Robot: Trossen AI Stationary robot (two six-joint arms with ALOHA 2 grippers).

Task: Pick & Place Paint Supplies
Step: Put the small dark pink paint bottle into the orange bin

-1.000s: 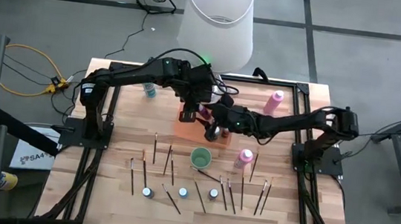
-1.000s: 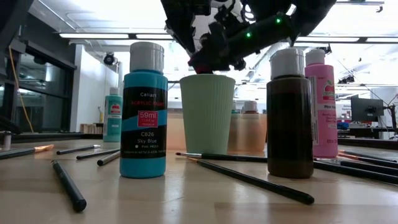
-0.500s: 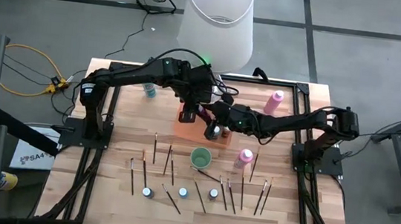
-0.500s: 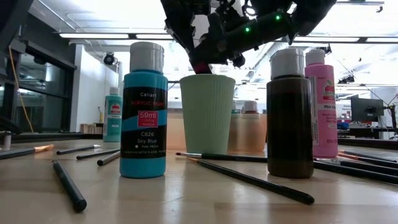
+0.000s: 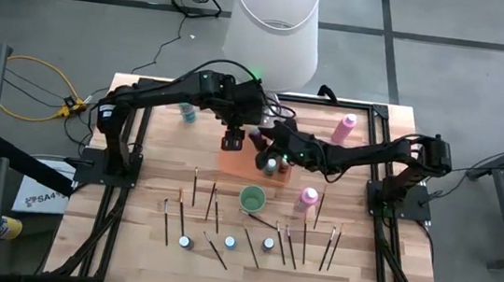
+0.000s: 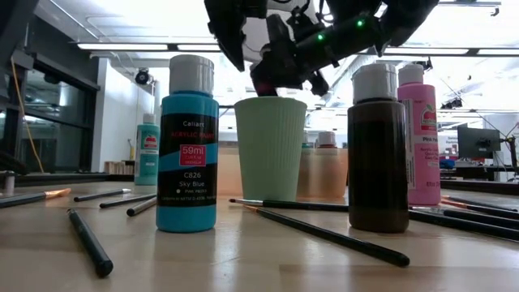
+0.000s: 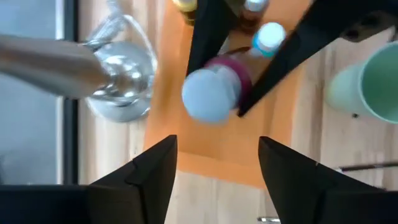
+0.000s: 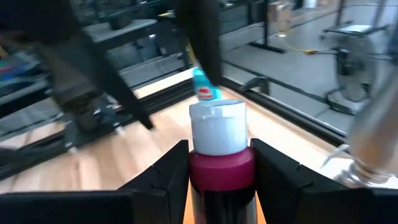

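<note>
A magenta paint bottle (image 8: 219, 163) with a white cap (image 7: 210, 94) hangs over the orange tray (image 5: 235, 165), cap up. My right gripper (image 8: 219, 180) reaches in from the table's right and is shut on it. Just above and left of the bottle, my left gripper (image 7: 214, 177) stands open and apart from it, pointing steeply down. Other small bottles (image 5: 271, 166) stand in the tray. Pink bottles (image 5: 345, 125) (image 5: 306, 199), a teal one (image 5: 187, 112), three small bottles (image 5: 230, 242) and several brushes (image 5: 213, 198) rest on the wooden table. My right gripper pinches the magenta bottle between its two fingers (image 8: 166, 177), on the body just below the white cap (image 8: 221, 167). The fingers come nearly level from the table's right. The bottle stands about upright in the hold, lifted clear of the tray.
A lamp with a big white shade (image 5: 274, 21) stands at the far edge, its shiny base (image 7: 121, 74) beside the tray. A green cup (image 5: 252, 198) stands near the middle. In the low view a sky-blue bottle (image 6: 187, 146) and a brown one (image 6: 377, 150) stand close.
My left gripper has let go of the magenta bottle and drawn a little up and away from it. My right gripper has taken the bottle and rolled its wrist without shifting place. The bottle stays above the tray.
</note>
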